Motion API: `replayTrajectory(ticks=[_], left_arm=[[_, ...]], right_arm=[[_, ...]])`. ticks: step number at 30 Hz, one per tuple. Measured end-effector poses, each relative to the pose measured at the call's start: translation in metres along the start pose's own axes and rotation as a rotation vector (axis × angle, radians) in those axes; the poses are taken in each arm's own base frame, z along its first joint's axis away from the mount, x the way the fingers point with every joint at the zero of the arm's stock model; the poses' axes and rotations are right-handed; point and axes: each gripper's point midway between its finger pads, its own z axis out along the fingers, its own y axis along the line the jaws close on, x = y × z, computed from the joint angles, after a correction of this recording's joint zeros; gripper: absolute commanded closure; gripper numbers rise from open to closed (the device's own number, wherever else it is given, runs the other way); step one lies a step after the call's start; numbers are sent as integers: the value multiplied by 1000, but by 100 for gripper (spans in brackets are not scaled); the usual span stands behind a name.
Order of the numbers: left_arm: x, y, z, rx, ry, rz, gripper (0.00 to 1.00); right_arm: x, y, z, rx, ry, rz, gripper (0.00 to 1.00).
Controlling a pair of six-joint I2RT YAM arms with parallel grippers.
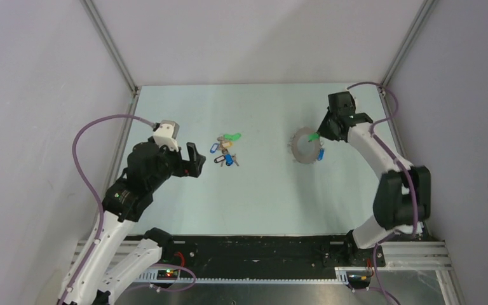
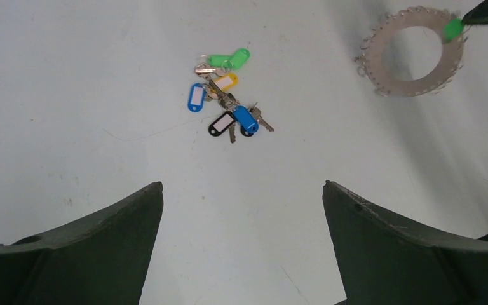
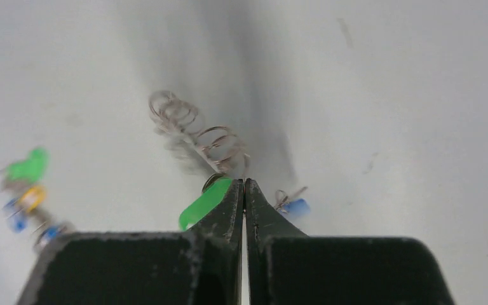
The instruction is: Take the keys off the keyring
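The keyring is a flat silver ring fringed with small loops, right of the table's middle. It also shows in the left wrist view and, edge-on and blurred, in the right wrist view. My right gripper is shut on the ring's far-right edge, and a green-tagged key hangs beside its left finger. A blue-tagged key hangs at the ring's right side. My left gripper is open and empty, left of the table's middle.
A loose heap of keys with green, blue, yellow and black tags lies between the two grippers, apart from the ring. Grey walls with metal posts close in the table on three sides.
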Motion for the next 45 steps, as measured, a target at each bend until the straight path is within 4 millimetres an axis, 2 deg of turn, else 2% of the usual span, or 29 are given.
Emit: replayTrajectory(ticks=[4,7,14,20,25,29,30,33,41,45], left_arm=[[8,-6,9,24,47,-29,2],[15,-20,16,52,87,-82,2],[16,-89,34,234,60,-107,2],[8,-118,52,382,-49,-107,2],[-4,-144,42,537,-160,-30,2],[-21,-166,24,649,-255,49,1],[-23,-170,21,670,-273,68,6],[-24,-183,16,721,-295,120,12],[-24,-199,30,743,-285,203,15],[-31,-208,33,768,-286,215,12]], right_arm=[[-11,31,-60,-162,-99,-36,100],[-4,42,-91,-256,-126,-79,100],[25,65,-137,-499,-123,-201,100],[31,90,-187,-734,-147,-259,100],[34,104,-224,-882,-168,-276,100],[36,108,-247,-951,-181,-275,100],[35,108,-252,-962,-189,-272,100],[33,108,-266,-996,-215,-262,100],[34,114,-288,-1079,-212,-246,100],[36,119,-296,-1123,-199,-241,100]])
